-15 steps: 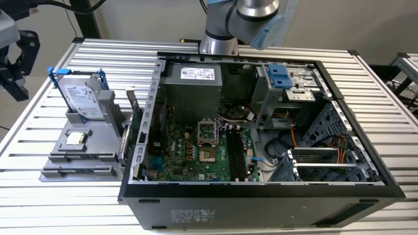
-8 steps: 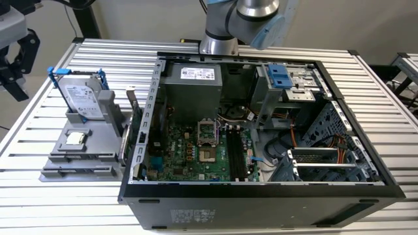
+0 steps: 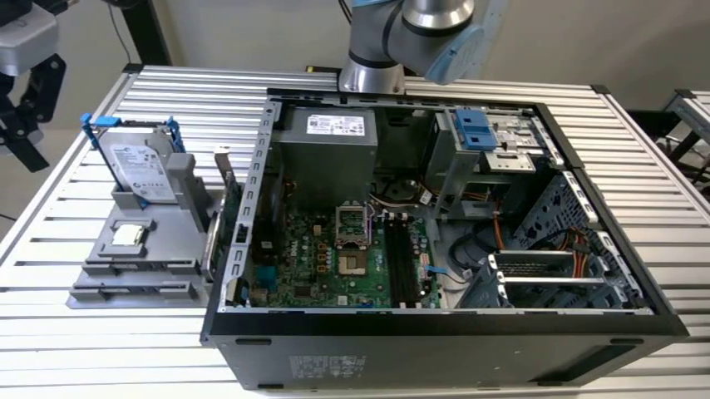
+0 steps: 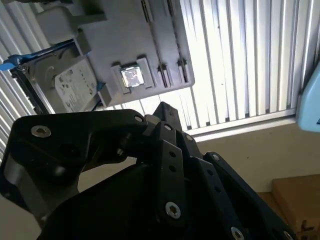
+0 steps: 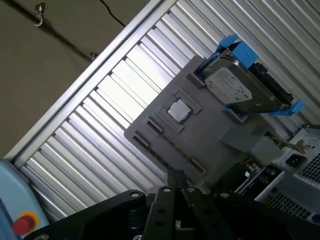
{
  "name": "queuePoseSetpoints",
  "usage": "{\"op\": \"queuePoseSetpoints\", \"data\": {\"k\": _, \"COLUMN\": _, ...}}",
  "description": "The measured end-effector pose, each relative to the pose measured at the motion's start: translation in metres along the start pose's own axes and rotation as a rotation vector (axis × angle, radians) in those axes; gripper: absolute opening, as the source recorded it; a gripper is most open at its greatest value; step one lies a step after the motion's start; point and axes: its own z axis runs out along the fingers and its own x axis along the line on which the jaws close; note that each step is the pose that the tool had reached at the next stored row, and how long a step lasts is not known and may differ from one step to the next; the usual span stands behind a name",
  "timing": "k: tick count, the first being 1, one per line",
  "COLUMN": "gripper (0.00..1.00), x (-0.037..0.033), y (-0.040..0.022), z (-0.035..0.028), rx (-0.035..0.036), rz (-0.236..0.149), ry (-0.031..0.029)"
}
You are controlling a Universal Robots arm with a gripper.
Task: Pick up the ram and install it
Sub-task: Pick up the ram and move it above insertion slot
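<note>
- At the exterior view's far left, the gripper (image 3: 25,116) hangs just past the edge of the bench (image 3: 166,91), well apart from every part. In the first wrist view its jaws look closed tip to tip, with nothing between them.
- Next comes a grey holder (image 3: 166,224) sitting on the bench. A drive (image 3: 142,166) in a blue frame stands upright in it. A small square chip (image 3: 129,235) lies flat in a pocket just in front. Each part seems seated so that it cannot slide.
- On the holder's side nearest the case, a thin dark board stands on edge. I take this for an expansion card (image 3: 231,212). Standing this way, its long top edge faces upward, and nothing touches it.
- Further right, the open case (image 3: 444,332) lies on its side, so the motherboard faces up. Its long black slots (image 3: 401,258) sit near the middle. They look empty, though I cannot be sure.
- Behind the case, the base of the arm (image 3: 372,71) rises from the bench.
</note>
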Motion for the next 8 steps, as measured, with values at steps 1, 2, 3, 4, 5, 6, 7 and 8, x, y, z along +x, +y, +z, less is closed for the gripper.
{"op": "queuePoseSetpoints", "data": {"k": 1, "gripper": 0.00, "x": 0.0000, "y": 0.0000, "z": 0.0000, "rx": -0.0005, "rz": -0.018, "ry": 0.0005}}
{"op": "queuePoseSetpoints", "data": {"k": 2, "gripper": 0.00, "x": 0.0000, "y": 0.0000, "z": 0.0001, "rx": -0.0012, "rz": -0.038, "ry": 0.0011}}
{"op": "queuePoseSetpoints", "data": {"k": 3, "gripper": 0.00, "x": 0.0000, "y": 0.0000, "z": 0.0001, "rx": -0.0017, "rz": -0.056, "ry": 0.0017}}
{"op": "queuePoseSetpoints", "data": {"k": 4, "gripper": 0.00, "x": 0.0000, "y": 0.0000, "z": 0.0000, "rx": -0.0023, "rz": -0.074, "ry": 0.0022}}
{"op": "queuePoseSetpoints", "data": {"k": 5, "gripper": 0.00, "x": 0.0000, "y": 0.0000, "z": 0.0000, "rx": -0.0029, "rz": -0.091, "ry": 0.0028}}
{"op": "queuePoseSetpoints", "data": {"k": 6, "gripper": 0.00, "x": 0.0000, "y": 0.0000, "z": 0.0000, "rx": -0.0034, "rz": -0.110, "ry": 0.0035}}
{"op": "queuePoseSetpoints", "data": {"k": 7, "gripper": 0.00, "x": 0.0000, "y": 0.0000, "z": 0.0000, "rx": -0.0040, "rz": -0.129, "ry": 0.0041}}
{"op": "queuePoseSetpoints", "data": {"k": 8, "gripper": 0.00, "x": 0.0000, "y": 0.0000, "z": 0.0000, "rx": -0.0045, "rz": -0.145, "ry": 0.0046}}
